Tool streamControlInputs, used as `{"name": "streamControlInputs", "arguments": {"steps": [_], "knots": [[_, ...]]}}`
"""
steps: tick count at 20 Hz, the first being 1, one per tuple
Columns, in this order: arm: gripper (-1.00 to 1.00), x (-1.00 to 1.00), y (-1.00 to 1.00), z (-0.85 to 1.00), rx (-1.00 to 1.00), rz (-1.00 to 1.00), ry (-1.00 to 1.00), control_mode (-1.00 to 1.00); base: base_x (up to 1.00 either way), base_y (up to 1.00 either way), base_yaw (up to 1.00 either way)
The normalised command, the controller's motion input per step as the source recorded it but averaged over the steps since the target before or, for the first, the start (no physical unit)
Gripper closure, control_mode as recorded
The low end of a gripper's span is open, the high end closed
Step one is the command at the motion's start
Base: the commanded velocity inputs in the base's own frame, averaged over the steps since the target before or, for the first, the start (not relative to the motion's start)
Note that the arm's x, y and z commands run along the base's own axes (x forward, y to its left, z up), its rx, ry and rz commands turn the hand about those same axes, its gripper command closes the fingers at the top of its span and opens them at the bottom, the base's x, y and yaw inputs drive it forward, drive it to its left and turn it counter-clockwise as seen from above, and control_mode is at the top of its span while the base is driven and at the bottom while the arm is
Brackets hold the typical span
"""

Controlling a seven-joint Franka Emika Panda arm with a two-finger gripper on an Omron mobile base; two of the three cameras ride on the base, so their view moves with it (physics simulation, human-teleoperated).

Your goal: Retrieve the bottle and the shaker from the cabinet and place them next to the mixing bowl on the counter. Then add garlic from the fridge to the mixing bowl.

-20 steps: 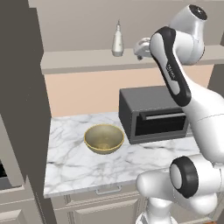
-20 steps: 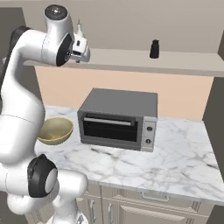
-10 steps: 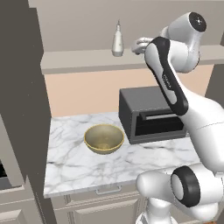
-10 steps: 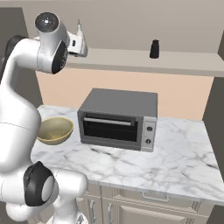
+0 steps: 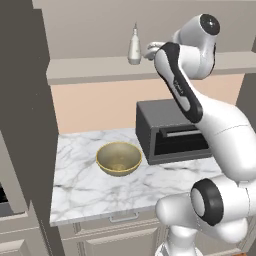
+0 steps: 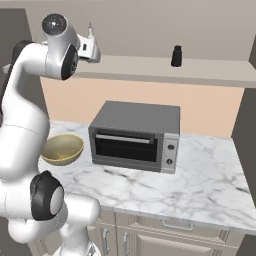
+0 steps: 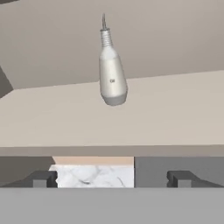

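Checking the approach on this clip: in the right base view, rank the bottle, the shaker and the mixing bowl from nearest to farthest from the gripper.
1. The bottle, on the cabinet shelf right beside the open gripper.
2. The shaker, farther right along the same shelf.
3. The mixing bowl, well below on the counter, left of the toaster oven; its gap looks close to the shaker's, so I would not rank these two firmly.

So the bottle (image 5: 134, 47) is standing on the cabinet (image 5: 100, 67) shelf, with the shaker (image 6: 176, 56) further right along that shelf, well apart. Down on the counter (image 5: 95, 187), the bowl (image 5: 119, 158) is just left of the toaster oven (image 6: 136, 136), roughly under the bottle.
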Motion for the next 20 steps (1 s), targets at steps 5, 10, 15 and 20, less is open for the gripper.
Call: {"name": "streamControlInputs", "arguments": {"steps": [5, 10, 15, 20], "knots": [[-1.0, 0.6, 0.21, 0.01, 0.0, -0.07, 0.0, -1.0, 0.0, 0.0, 0.0], [-1.0, 0.33, 0.44, 0.0, 0.0, -0.07, -0.01, -1.0, 0.0, 0.0, 0.0], [-1.0, 0.4, 0.06, -0.04, 0.0, 0.02, 0.0, -1.0, 0.0, 0.0, 0.0], [-1.0, 0.38, -0.15, 0.0, 0.0, 0.08, 0.0, -1.0, 0.0, 0.0, 0.0]]}}
